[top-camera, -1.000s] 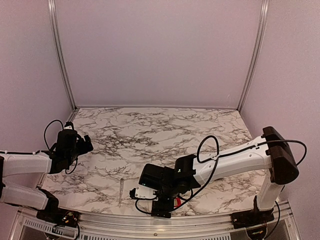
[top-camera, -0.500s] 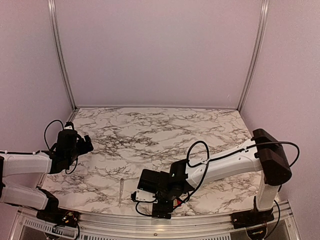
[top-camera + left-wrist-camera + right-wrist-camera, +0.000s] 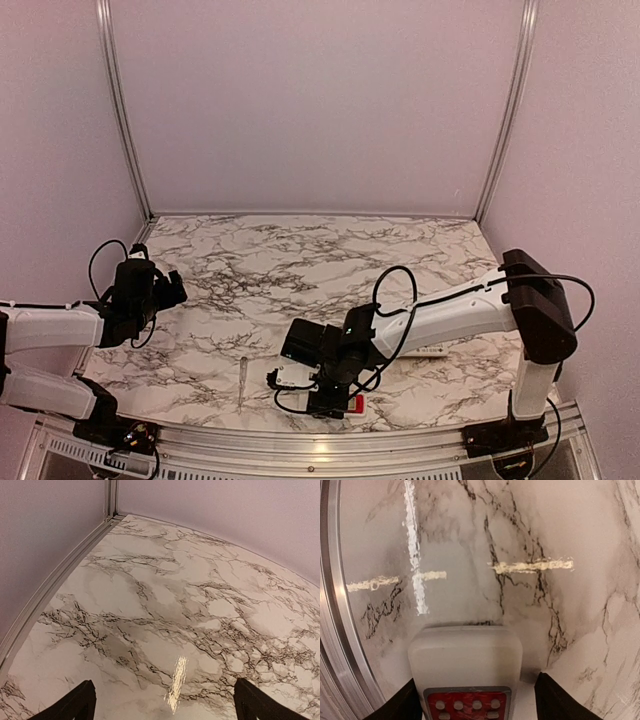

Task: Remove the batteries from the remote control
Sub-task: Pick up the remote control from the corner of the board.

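White remote control (image 3: 465,650) now between right gripper (image 3: 475,680) jaws, narrowing, unclamped: grasp beginning; left gripper (image 3: 164,690) gaping idle; batteries unseen

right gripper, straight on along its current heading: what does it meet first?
The remote control: its grey end sits between the open fingers of the right gripper, so it comes first. Past it is only the marble table, near the metal edge rail. Depth is hard to judge.

White arms (image 3: 462,306), black joints (image 3: 540,312), looping cables (image 3: 396,268)
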Action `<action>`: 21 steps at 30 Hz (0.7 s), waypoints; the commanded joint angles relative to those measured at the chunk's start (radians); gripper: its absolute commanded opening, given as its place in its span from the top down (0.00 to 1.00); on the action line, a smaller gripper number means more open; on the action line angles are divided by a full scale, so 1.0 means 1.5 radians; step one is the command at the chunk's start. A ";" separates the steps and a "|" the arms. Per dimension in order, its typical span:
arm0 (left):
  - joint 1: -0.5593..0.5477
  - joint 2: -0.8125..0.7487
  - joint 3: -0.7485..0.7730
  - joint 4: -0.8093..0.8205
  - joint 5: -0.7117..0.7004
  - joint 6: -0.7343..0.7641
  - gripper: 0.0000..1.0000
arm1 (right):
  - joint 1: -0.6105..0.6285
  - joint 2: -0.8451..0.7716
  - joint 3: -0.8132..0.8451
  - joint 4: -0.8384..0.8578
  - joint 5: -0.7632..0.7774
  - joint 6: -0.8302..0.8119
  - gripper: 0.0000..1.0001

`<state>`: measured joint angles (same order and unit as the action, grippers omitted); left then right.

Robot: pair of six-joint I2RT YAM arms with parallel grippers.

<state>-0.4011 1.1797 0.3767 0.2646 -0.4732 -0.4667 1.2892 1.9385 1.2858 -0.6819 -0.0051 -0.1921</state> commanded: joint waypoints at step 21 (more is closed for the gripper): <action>-0.003 0.005 0.015 0.011 -0.002 0.009 0.01 | 0.000 -0.068 -0.006 0.070 0.031 -0.013 0.59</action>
<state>-0.4011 1.1797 0.3767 0.2646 -0.4728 -0.4637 1.2839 1.9129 1.2781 -0.6464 -0.0170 -0.2070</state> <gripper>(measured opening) 0.993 0.545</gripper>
